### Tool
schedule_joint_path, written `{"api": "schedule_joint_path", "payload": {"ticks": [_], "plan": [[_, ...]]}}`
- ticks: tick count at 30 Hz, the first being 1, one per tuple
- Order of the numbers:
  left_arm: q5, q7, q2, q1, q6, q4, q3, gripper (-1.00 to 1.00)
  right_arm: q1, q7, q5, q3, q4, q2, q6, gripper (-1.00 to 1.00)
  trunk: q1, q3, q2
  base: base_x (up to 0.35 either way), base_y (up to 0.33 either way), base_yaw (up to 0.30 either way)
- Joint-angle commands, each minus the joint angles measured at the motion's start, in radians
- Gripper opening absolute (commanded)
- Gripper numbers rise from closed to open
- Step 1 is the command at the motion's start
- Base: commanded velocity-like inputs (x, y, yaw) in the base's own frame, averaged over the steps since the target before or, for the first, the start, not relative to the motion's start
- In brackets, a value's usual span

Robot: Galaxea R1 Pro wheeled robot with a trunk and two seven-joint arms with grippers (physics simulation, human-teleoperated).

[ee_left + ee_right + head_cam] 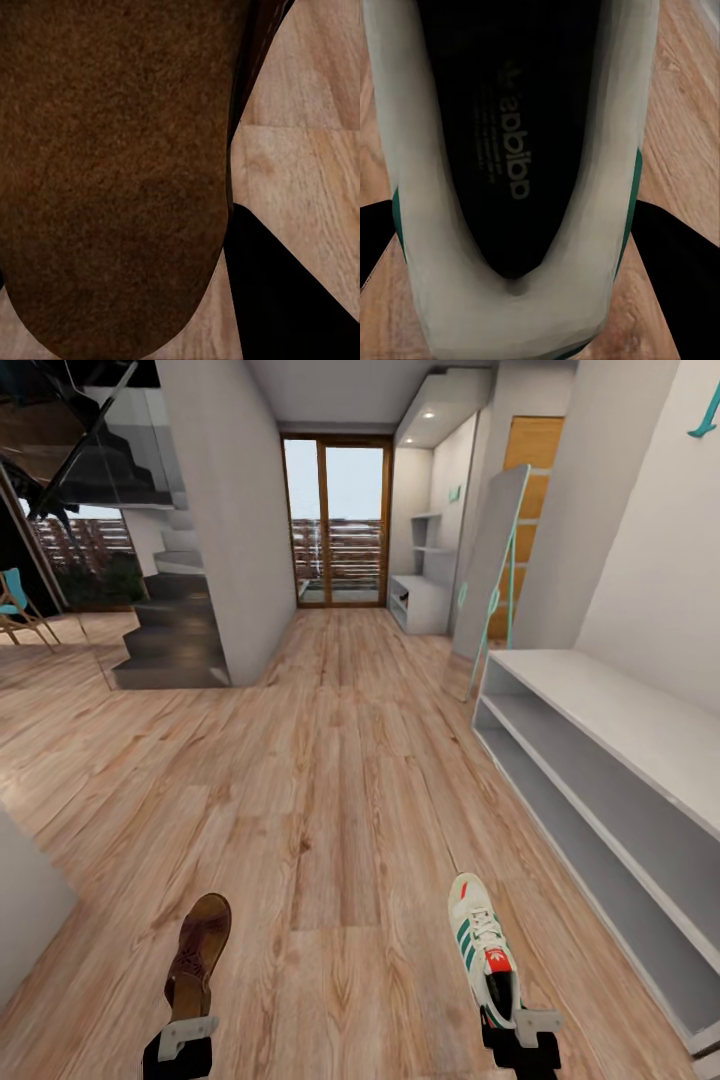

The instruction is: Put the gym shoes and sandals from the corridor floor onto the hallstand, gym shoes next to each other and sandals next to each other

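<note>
In the head view my left gripper [185,1038] is shut on the heel end of a brown sandal [200,950], whose toe points away from me over the corridor floor [340,780]. My right gripper [520,1028] is shut on the heel of a white gym shoe [482,945] with green stripes and an orange-red tongue patch. The hallstand [610,710] stands along the right wall, its bench top and two shelf rows bare. Close up, the left wrist view has the sandal's [112,172] brown surface, and the right wrist view looks into the gym shoe's [517,150] dark insole.
A tall mirror [490,560] leans on the wall beyond the hallstand. Further on are another grey unit [420,600] and glass doors [335,520] at the corridor's end. A dark staircase [170,620] rises at the left. A grey block [25,900] juts in at the near left.
</note>
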Motion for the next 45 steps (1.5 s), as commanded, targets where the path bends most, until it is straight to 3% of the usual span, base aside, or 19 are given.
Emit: {"api": "schedule_joint_path", "payload": {"ticks": [1, 30, 45], "plan": [[0.001, -0.011, 0.000, -0.001, -0.002, 0.001, 0.007, -1.00, 0.000, -0.004, -0.007, 0.009, 0.000, 0.000, -0.002, -1.00, 0.000, -0.001, 0.000, 0.325, 0.000, 0.000], [0.003, -0.011, -0.001, -0.001, -0.002, 0.002, 0.007, -1.00, 0.000, -0.002, -0.004, 0.012, 0.000, 0.000, -0.002, -1.00, 0.000, -0.001, 0.000, 0.329, 0.012, 0.000], [0.003, -0.011, -0.001, -0.001, -0.002, 0.004, 0.007, -1.00, 0.000, -0.001, -0.005, 0.012, 0.000, 0.001, -0.002, -1.00, 0.000, -0.001, 0.000, 0.334, 0.018, 0.144]]}}
